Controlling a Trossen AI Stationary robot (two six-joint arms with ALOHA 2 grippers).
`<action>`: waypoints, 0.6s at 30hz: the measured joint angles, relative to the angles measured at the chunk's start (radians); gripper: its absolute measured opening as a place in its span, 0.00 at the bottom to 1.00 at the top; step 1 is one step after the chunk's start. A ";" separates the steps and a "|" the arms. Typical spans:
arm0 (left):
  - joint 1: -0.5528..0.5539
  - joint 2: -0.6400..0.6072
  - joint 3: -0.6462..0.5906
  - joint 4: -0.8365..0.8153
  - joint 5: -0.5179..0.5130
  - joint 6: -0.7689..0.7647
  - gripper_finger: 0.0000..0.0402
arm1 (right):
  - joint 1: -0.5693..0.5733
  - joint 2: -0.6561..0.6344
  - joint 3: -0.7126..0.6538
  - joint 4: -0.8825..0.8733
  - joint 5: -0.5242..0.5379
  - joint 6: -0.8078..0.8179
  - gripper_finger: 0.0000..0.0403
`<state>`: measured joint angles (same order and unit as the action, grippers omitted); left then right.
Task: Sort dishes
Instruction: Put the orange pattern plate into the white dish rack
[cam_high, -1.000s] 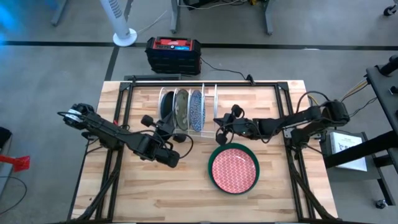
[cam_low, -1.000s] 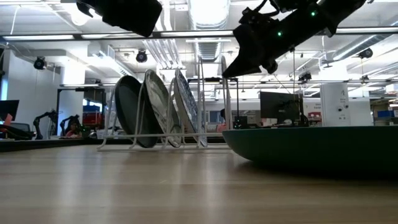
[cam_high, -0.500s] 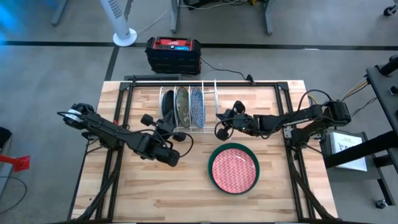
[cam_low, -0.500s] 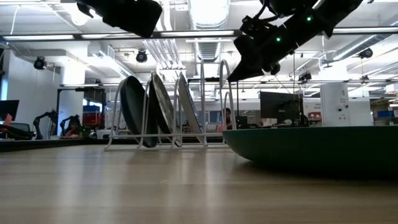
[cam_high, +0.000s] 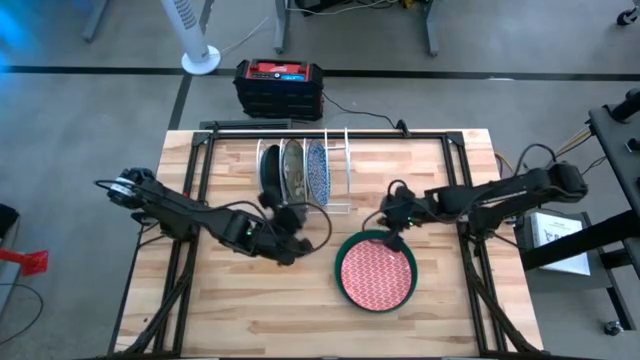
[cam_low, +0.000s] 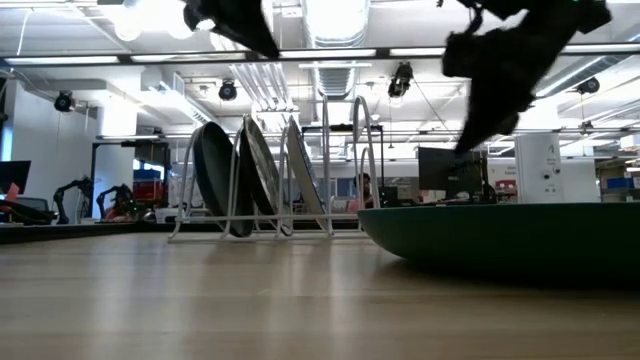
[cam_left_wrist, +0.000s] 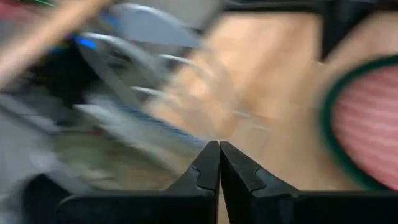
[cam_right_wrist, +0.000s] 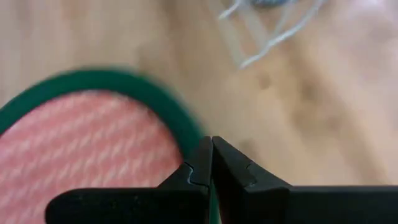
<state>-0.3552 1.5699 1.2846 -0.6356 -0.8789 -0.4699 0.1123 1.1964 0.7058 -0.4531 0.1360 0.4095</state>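
- A round plate with a red-and-white patterned face and a dark green rim (cam_high: 376, 274) lies flat on the pale wooden table top (cam_high: 230, 310), toward the right of centre on the near half.
- In the low view the same plate (cam_low: 505, 238) shows only as a dark green side wall resting on the wood.
- A white wire dish rack (cam_high: 340, 180) stands at the far middle of the table, well apart from the flat plate.
- Three plates stand on edge in the rack's left slots, side by side: a dark teal round plate (cam_high: 268, 172), an olive mottled round plate (cam_high: 292, 172) and a blue-and-white speckled round plate (cam_high: 316, 172).
- The rack's right-hand slots hold no plate.
- The right gripper (cam_high: 392, 237) hangs over the far edge of the red-and-white plate; in the right wrist view its two dark fingers (cam_right_wrist: 200, 167) press together with no gap and hold nothing, the green rim just beyond their tips.
- The left gripper (cam_high: 292, 243) sits above the table just in front of the rack and to the left of the flat plate; in the left wrist view its fingers (cam_left_wrist: 210, 169) meet tip to tip, empty.
- A black-and-red box (cam_high: 279, 88) sits on the floor beyond the table.
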 joint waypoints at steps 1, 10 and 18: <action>0.000 0.018 0.013 0.021 0.053 0.013 0.00 | 0.008 -0.016 -0.011 -0.010 -0.033 0.006 0.00; -0.005 0.223 0.173 0.077 0.236 0.058 0.00 | 0.086 -0.129 -0.131 -0.024 -0.111 0.107 0.00; -0.034 0.476 0.367 0.053 0.297 0.066 0.00 | 0.150 -0.184 -0.204 -0.025 -0.119 0.198 0.07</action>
<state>-0.3893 2.0454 1.6518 -0.5831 -0.5818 -0.4044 0.2618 1.0120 0.5015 -0.4785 0.0171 0.6077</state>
